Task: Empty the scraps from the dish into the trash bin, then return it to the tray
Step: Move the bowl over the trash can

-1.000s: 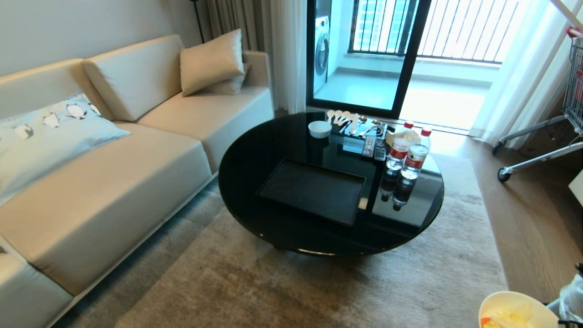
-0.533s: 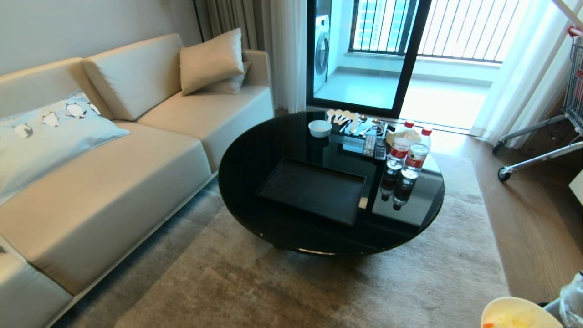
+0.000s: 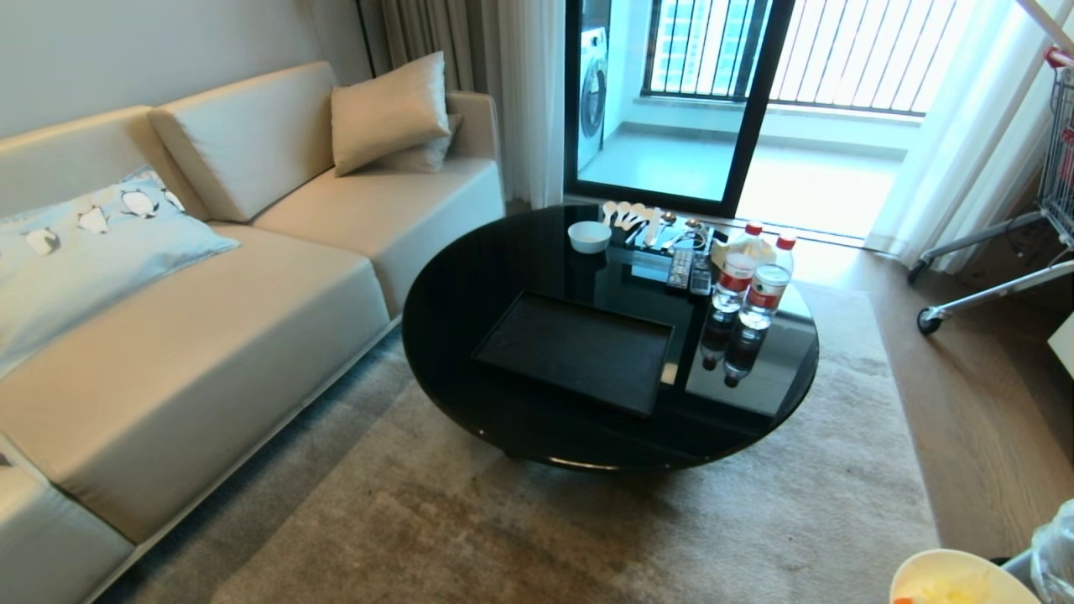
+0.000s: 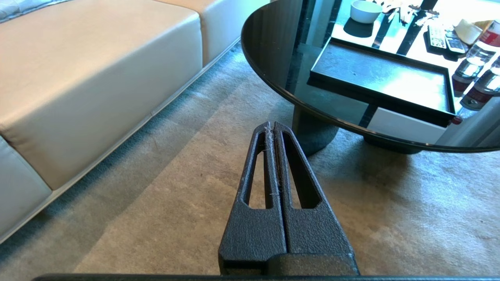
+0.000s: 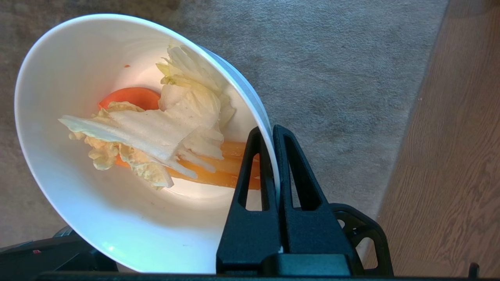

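Note:
The dish (image 5: 78, 195) is a deep cream-white bowl, tilted, and my right gripper (image 5: 267, 130) is shut on its rim, one finger inside and one outside. The scraps (image 5: 156, 128), pale cabbage leaves and orange pieces, lie inside it. In the head view only the dish's rim (image 3: 956, 566) shows, at the bottom right corner above the carpet. Right beside it is the trash bin's crinkled clear liner (image 3: 1057, 545). The black tray (image 3: 579, 348) lies empty on the round table. My left gripper (image 4: 270, 125) is shut and empty, parked low over the carpet.
A round black glass table (image 3: 470, 277) carries a small white bowl (image 3: 589, 236), spoons, remotes (image 3: 688, 270) and two water bottles (image 3: 751, 281). A beige sofa (image 3: 210, 335) runs along the left. A metal cart (image 3: 1007, 252) stands on the wood floor at right.
In the head view the dish has shifted slightly lower and to the right, toward the bin's liner. The left arm has not moved.

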Available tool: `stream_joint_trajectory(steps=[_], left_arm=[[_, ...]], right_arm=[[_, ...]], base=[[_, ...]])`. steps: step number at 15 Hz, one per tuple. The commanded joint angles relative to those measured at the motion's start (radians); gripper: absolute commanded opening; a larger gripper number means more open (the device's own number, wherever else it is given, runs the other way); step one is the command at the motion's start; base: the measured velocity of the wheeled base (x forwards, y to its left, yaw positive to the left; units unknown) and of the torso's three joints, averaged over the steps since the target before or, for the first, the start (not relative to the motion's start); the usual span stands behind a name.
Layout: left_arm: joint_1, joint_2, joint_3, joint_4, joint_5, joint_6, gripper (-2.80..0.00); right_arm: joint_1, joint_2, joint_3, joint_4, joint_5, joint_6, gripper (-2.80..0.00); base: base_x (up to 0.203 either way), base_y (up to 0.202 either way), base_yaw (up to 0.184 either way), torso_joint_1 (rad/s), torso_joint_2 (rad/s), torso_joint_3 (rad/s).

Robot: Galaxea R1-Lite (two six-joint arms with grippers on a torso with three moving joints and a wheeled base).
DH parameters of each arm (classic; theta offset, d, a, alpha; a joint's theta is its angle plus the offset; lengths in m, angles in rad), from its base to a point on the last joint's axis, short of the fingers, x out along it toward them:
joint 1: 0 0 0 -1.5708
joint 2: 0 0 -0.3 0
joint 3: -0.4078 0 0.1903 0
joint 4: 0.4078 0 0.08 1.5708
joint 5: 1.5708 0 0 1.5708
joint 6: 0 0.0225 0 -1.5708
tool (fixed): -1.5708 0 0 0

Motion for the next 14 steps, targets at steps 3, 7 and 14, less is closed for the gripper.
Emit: stream_joint_trajectory(steps=[3, 7, 14], left_arm=[[0.0, 0.0, 0.0, 0.0, 0.001, -0.001, -2.8], [0.0, 0.0, 0.0, 0.0, 0.001, -0.001, -2.8], [0.0, 0.0, 0.0, 0.0, 0.001, -0.001, -2.8]], right_arm=[[0.0, 0.002, 0.002, 0.001, 0.001, 0.003, -2.8], [-0.001, 0.002, 0.008, 0.001, 0.001, 0.002, -2.8], [-0.003, 0.004, 0.009, 0.001, 0.001, 0.001, -2.8]], base=[[0.0, 0.0, 0.0, 0.0, 0.0, 0.0], [0.0, 0.0, 0.0, 0.0, 0.0, 0.0], [-0.001, 0.003, -0.059, 0.001, 0.0, 0.002]])
